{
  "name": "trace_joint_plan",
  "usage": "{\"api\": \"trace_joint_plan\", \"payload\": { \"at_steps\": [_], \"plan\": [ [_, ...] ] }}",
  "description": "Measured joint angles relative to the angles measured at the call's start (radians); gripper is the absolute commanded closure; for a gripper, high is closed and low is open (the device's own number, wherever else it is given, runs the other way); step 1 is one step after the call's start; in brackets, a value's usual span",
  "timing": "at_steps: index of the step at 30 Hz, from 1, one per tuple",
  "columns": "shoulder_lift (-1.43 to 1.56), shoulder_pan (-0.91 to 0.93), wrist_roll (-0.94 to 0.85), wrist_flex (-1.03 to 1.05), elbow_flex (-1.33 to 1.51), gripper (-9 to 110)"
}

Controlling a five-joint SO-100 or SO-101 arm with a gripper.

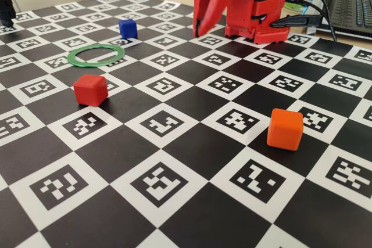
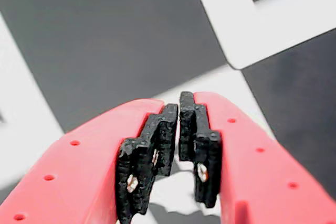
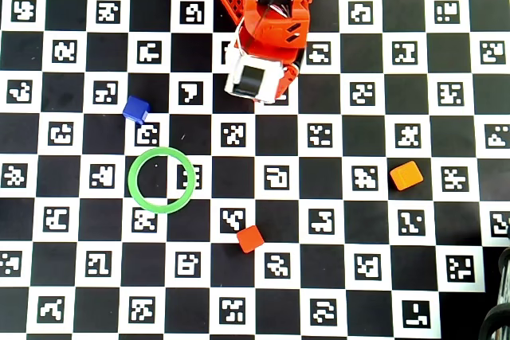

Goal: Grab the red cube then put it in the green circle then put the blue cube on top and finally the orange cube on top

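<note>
Your red arm reaches out over the far edge of the checkered board, all three cubes untouched.

Nearest you in the fixed view, the orange cube (image 1: 285,129) rests on the right of the board (image 1: 192,143). The red cube (image 1: 90,90) sits further back on the left. Beyond it lies the green circle (image 1: 96,54), nothing inside it, with the blue cube (image 1: 128,28) just behind, apart from the ring. At the back your gripper (image 2: 179,109) points down above the board, black pads (image 2: 157,145) nearly touching, holding nothing.
</note>
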Motion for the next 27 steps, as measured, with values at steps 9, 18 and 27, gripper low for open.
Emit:
{"api": "trace_joint_plan", "payload": {
  "at_steps": [9,18,27],
  "plan": [
    [-0.525,-0.063,0.443,0.225,-0.620,93],
    [-0.988,-0.021,0.750,0.488,-1.193,63],
    [-1.310,0.048,0.897,0.574,-1.588,54]
  ]
}}
